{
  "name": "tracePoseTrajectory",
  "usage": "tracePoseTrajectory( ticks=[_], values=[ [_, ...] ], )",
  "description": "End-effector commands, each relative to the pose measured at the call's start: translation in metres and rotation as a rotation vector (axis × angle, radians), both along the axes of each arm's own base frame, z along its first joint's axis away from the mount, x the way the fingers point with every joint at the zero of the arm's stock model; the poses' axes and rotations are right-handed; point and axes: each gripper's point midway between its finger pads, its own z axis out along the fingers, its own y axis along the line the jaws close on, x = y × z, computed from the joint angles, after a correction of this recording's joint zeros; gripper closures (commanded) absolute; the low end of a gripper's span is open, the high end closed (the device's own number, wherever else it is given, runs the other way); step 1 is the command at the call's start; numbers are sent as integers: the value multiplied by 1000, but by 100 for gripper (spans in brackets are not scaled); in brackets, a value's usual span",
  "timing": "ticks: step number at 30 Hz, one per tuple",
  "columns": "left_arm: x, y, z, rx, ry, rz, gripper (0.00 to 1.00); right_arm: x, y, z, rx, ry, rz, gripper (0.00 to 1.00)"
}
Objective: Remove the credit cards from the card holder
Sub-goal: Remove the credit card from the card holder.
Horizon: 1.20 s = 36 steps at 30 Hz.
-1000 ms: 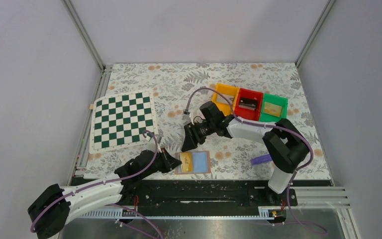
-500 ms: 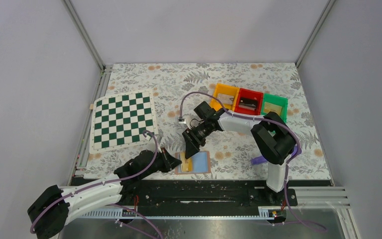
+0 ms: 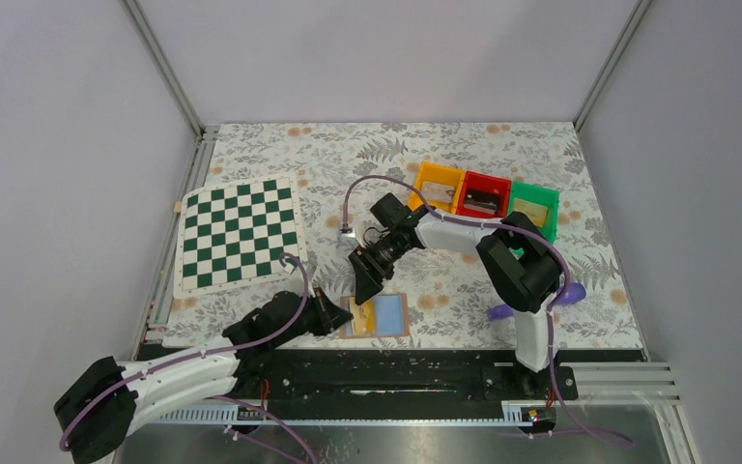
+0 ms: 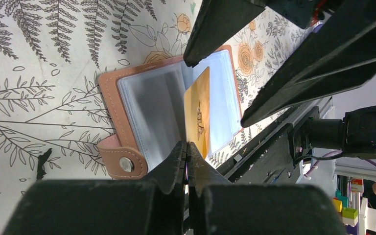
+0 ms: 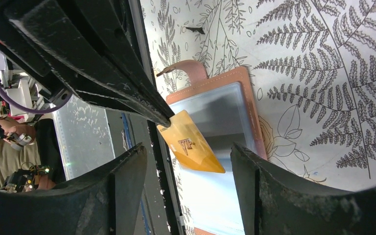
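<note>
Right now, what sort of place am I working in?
Probably a robot test bench in a lab, not a home: plain walls on metal framing enclose a floral-covered table that holds practice props, a chessboard and coloured bins.

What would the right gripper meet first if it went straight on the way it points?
Probably the yellow card pinched by the left gripper above the open card holder; depth unclear.

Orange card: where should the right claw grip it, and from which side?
Probably its free end, from above: the orange card stands tilted over the open card holder, with the left claw pinching its other end, so both faces are exposed.
</note>
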Motion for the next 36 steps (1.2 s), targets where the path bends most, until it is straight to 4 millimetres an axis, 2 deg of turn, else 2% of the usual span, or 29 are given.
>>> tracePoseTrajectory(
  ticks=[1,11,15,17,20,24,28,29,33,36],
  values=[
    [5,-7,15,-43,-51,-16,100,1,0,0,0,-8,37,30],
    [6,-5,13,-34,-53,-7,100,-16,-3,5,41,36,109,39],
    [7,-6,12,-25,-54,-10,100,-15,-1,5,45,37,114,45],
    [7,-6,12,-22,-55,-8,100,-14,0,6,47,35,117,53],
    [8,-5,12,-21,-54,-3,100,-13,1,7,54,20,118,75],
    [9,-5,15,-21,-58,-4,100,-13,3,15,83,3,121,99],
    [15,-3,24,2,-68,24,100,-7,2,21,84,-24,91,100],
    [16,-3,27,8,-69,28,98,-3,3,26,96,-35,72,100],
    [23,3,46,38,-98,62,69,26,1,47,117,-90,-101,100],
    [29,10,66,58,-144,88,49,52,-5,78,188,-126,-243,100]
  ],
)
